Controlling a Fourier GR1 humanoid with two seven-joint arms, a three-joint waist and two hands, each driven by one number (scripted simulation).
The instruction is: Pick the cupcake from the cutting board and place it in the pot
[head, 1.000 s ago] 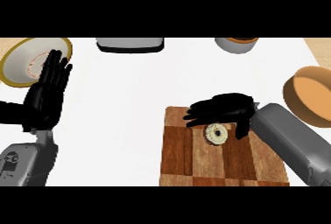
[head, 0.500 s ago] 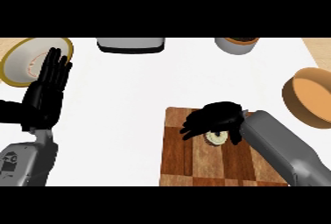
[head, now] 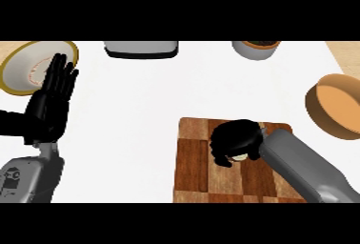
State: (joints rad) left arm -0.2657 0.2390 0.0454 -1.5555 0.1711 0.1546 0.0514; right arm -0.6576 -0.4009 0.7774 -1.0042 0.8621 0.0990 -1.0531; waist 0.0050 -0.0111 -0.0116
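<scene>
Right hand [head: 237, 139] curled down over the cupcake [head: 240, 156] on the checkered cutting board [head: 193, 162], fingers closed round it, only a pale sliver showing beneath. Left hand [head: 51, 97] resting open, fingers straight up, at the worktop's [head: 175, 90] left edge. Orange pot [head: 336, 107] at right, well apart.

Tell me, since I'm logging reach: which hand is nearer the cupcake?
Right. The right hand is curled over the cupcake on the cutting board; the left hand rests open at the far left edge.
</scene>
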